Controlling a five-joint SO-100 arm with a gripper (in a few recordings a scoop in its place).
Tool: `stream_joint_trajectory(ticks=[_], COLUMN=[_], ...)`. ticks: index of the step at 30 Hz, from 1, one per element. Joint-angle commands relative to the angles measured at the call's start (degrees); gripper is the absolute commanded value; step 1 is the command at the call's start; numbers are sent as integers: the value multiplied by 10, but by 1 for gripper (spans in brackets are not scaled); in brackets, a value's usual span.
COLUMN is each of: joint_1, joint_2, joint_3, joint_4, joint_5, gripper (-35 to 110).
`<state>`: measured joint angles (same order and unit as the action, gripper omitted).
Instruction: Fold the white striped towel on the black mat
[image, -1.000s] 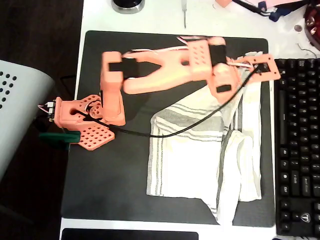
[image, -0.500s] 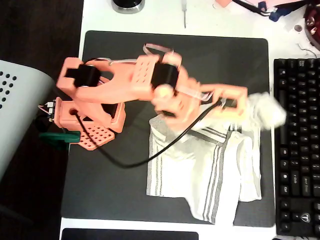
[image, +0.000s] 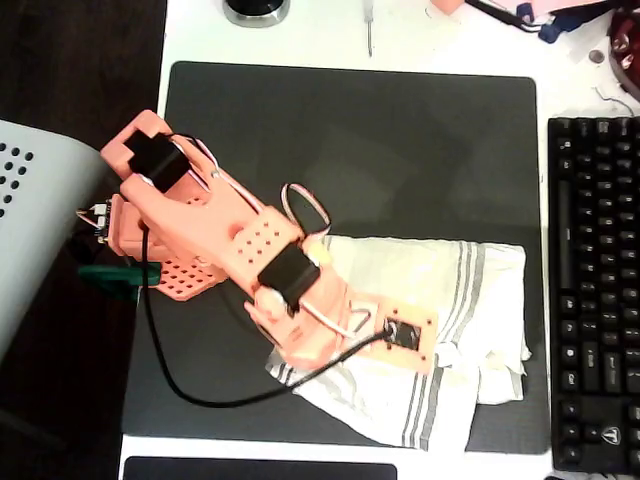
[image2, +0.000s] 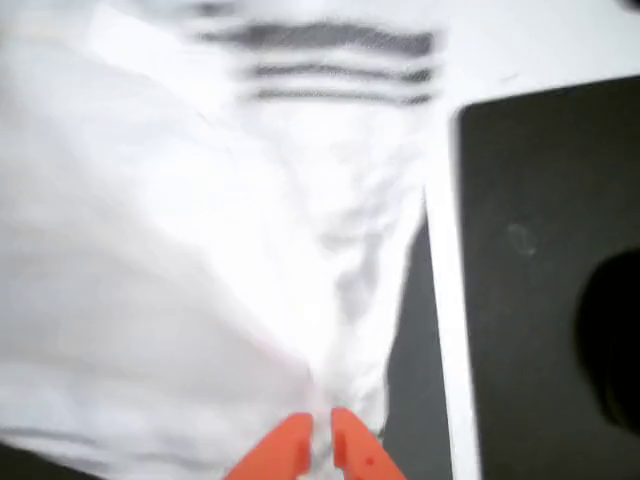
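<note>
On flat charcoal black mat (image: 400, 130), rumpled thin white striped towel (image: 470, 290), orange end effector (image2: 318, 445) pinching a cloth fold.

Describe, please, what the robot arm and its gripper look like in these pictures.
The arm is salmon-orange printed plastic with perforated panels, black servo blocks at the joints, a black cable looping beside it and thin pale wires. The gripper has two tapered orange fingers.
</note>
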<state>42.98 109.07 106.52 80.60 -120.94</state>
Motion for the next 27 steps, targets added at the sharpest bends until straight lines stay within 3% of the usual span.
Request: stream_joint_trajectory(ticks=[1,5,16,22,27], joint_1=[20,25,-56,-21,-91], joint_2=[12,40,143,62,27], joint_3=[30,37,-3,47,77], joint_4=[-65,-106,45,-61,-52], joint_5=[-22,-14,86,64,115], gripper=[9,15,17,17,15])
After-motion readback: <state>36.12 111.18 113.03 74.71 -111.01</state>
